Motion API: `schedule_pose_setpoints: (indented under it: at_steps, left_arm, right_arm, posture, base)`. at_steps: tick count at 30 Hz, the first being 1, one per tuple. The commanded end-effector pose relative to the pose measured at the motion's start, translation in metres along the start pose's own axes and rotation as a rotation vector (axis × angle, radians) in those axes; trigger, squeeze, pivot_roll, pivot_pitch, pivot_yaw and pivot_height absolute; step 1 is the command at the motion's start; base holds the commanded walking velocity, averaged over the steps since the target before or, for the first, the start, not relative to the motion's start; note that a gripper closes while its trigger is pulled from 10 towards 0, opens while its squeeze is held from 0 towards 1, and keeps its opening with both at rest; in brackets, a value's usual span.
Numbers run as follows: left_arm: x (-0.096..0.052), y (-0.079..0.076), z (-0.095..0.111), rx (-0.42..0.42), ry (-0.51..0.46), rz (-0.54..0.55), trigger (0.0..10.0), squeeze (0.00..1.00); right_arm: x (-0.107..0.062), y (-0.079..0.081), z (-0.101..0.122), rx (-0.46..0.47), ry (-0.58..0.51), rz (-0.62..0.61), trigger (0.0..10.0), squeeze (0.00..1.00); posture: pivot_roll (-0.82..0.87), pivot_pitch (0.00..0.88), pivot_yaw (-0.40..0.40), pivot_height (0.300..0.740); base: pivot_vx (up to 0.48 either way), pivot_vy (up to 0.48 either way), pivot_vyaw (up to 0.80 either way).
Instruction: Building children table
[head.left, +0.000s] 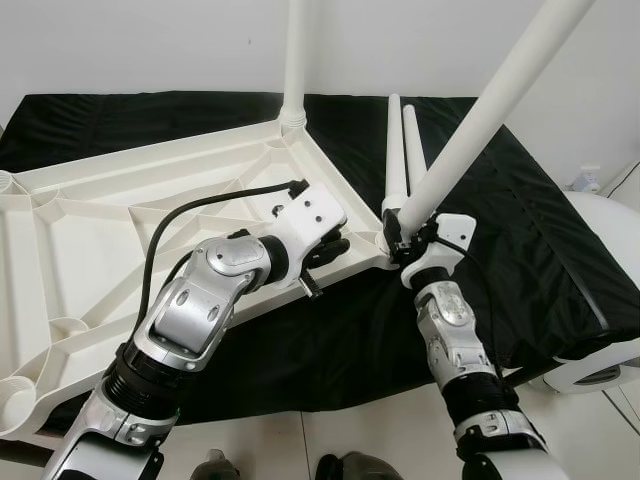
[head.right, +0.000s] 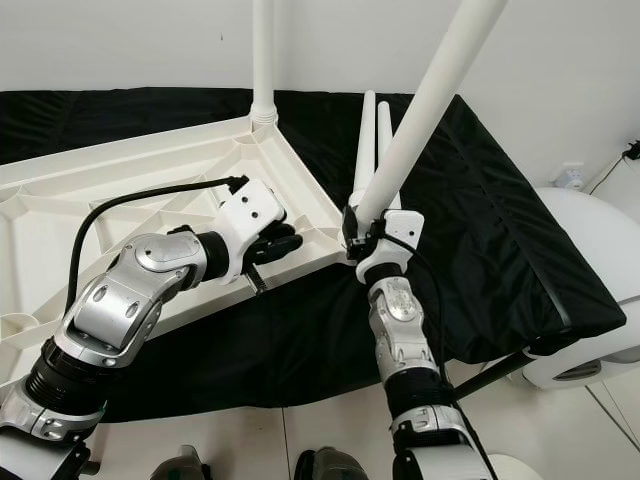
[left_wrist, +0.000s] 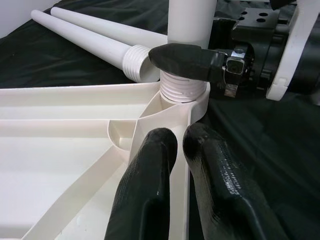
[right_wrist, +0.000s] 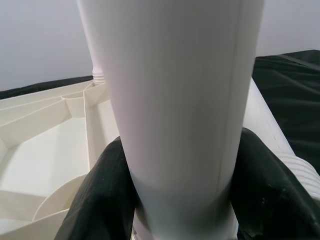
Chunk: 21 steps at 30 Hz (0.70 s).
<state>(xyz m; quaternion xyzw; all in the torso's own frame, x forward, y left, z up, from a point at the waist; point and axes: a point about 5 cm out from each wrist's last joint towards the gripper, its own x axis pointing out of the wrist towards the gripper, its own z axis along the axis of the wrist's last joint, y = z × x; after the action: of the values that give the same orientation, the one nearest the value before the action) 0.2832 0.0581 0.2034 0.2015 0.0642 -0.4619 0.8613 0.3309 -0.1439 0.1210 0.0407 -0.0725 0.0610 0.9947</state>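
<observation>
We are fitting the second leg. Our right gripper (head.left: 400, 236) is closed around the long white plastic table leg (head.left: 480, 120) just above its threaded end, which sits in the near corner socket of the upturned white ribbed plastic tabletop (head.left: 80, 240) on the black cloth (head.left: 520, 230). The leg's long axis leans up and to our right, so next we judge it needs straightening and turning home. Our left gripper (left_wrist: 172, 165), fingers nearly together, hovers empty over the tabletop's edge rib near that socket. Two spare white legs (head.left: 400, 140) lie behind.

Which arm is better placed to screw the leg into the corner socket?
Right: the right gripper is shut on the leg at its threaded base; the left gripper is empty above the tabletop.
</observation>
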Motion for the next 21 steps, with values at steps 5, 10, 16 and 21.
schedule_pose_setpoints:
  at_steps: [5, 10, 16, 21]
  left_arm:
    - [0.000, 0.001, 0.002, 0.012, -0.003, 0.033, 10.0, 0.00]
    - [0.000, 0.001, 0.003, 0.013, -0.004, 0.032, 10.0, 0.00]
    - [0.000, 0.001, 0.003, 0.013, -0.004, 0.030, 10.0, 0.00]
    - [0.001, 0.001, 0.003, 0.013, -0.005, 0.033, 10.0, 0.00]
  right_arm:
    - [-0.015, -0.015, -0.037, 0.059, 0.238, -0.093, 10.0, 0.00]
    - [-0.011, -0.015, -0.034, 0.076, 0.245, -0.095, 10.0, 0.00]
    - [-0.010, -0.016, -0.030, 0.084, 0.236, -0.096, 10.0, 0.00]
    - [-0.001, -0.013, -0.016, 0.101, 0.230, -0.096, 10.0, 0.00]
  posture:
    - [0.03, 0.063, -0.057, 0.740]
    - [0.04, 0.064, -0.055, 0.740]
    - [0.03, 0.065, -0.055, 0.740]
    - [0.03, 0.062, -0.056, 0.740]
  base:
    - [0.000, 0.000, 0.00]
    - [0.000, 0.000, 0.00]
    - [0.000, 0.000, 0.00]
    - [0.000, 0.000, 0.00]
